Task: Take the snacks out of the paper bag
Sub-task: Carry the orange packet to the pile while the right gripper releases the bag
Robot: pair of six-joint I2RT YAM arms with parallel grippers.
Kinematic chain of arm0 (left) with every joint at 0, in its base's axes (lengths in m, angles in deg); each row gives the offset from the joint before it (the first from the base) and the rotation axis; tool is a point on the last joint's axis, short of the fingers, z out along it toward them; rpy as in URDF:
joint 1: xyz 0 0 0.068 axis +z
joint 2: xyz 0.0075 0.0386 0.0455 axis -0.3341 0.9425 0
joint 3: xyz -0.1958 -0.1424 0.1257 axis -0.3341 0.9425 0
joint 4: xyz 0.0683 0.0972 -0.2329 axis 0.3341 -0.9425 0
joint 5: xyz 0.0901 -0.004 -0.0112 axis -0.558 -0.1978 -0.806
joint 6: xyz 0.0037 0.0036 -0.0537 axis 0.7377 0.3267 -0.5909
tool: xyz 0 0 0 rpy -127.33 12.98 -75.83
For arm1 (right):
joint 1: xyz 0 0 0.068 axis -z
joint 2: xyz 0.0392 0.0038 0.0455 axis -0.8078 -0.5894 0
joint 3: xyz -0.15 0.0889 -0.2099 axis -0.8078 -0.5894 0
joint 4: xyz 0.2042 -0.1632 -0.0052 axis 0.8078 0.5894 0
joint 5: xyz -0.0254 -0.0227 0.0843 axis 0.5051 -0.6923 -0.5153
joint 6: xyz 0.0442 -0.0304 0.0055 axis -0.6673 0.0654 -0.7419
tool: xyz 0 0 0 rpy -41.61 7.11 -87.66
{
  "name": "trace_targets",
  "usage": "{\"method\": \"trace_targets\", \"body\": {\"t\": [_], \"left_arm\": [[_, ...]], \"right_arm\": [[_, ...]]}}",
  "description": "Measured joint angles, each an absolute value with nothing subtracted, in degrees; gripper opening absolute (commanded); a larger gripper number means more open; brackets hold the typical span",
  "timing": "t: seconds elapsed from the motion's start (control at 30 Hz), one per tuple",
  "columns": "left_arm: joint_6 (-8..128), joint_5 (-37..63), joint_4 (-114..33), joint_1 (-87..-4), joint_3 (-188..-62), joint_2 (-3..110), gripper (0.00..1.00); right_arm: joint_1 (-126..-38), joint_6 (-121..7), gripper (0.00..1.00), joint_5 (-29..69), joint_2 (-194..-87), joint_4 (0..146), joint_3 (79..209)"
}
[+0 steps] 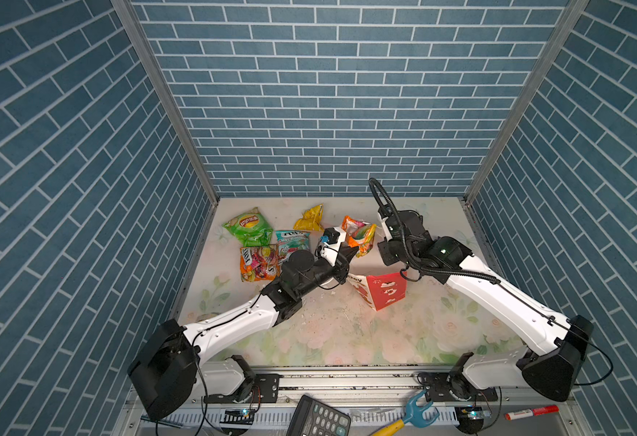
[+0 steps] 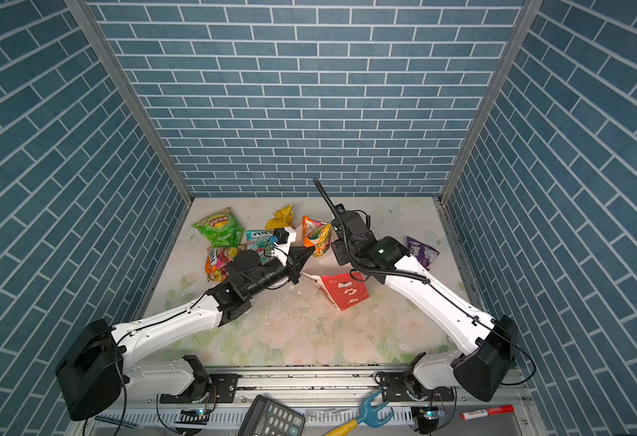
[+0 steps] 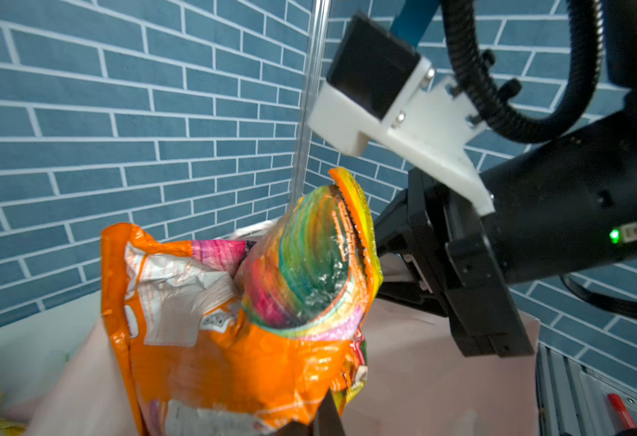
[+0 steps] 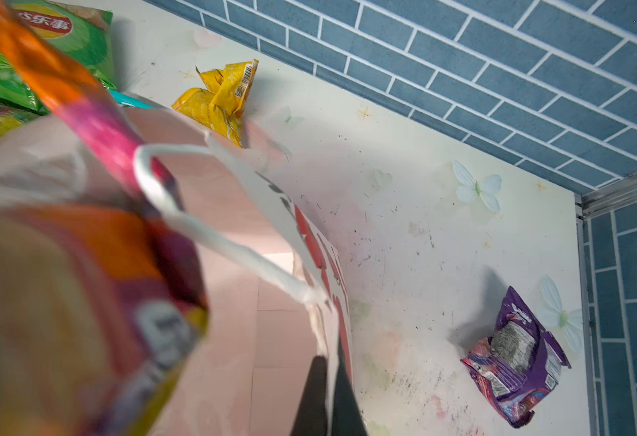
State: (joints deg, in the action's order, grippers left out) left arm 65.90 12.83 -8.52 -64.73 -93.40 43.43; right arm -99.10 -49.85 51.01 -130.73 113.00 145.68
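Note:
My left gripper point(image 3: 326, 407) is shut on the lower edge of an orange snack packet point(image 3: 234, 351) and holds it up over the mouth of the paper bag point(image 1: 383, 290). In both top views this packet point(image 1: 360, 234) point(image 2: 317, 234) hangs at the left gripper's tip point(image 1: 354, 252). The bag, white with a red side, stands tilted. My right gripper point(image 4: 328, 392) is shut on the bag's rim beside a white cord handle point(image 4: 203, 230). On the table lie a green Lay's packet point(image 1: 248, 225), a yellow one point(image 1: 311, 218), a teal-white Fox's point(image 1: 290, 241), another orange one point(image 1: 258, 262) and a purple one point(image 2: 422, 251).
Blue brick walls close off the table on three sides. White crumbs point(image 1: 332, 302) lie on the floral mat to the left of the bag. On the front ledge lie a calculator point(image 1: 319, 417), a blue and yellow tool point(image 1: 415, 409) and a red marker point(image 1: 532, 411).

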Motion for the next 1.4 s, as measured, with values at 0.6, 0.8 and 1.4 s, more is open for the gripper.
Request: {"method": "trace_targets", "body": {"t": [0.6, 0.8, 1.4], "left_arm": [[62.6, 7.4, -13.0, -61.3, -101.3, 40.7, 0.00], [58.6, 8.0, -17.1, -58.6, -106.2, 38.9, 0.00], [47.8, 2.0, -40.4, -43.0, -106.7, 31.9, 0.00]], "right_arm": [[-95.7, -53.1, 0.00, 49.2, -131.0, 113.0, 145.6], [-92.5, -54.4, 0.00, 48.4, -132.9, 112.5, 145.7], [-80.7, -54.7, 0.00, 37.1, -147.4, 112.1, 162.3]]}}
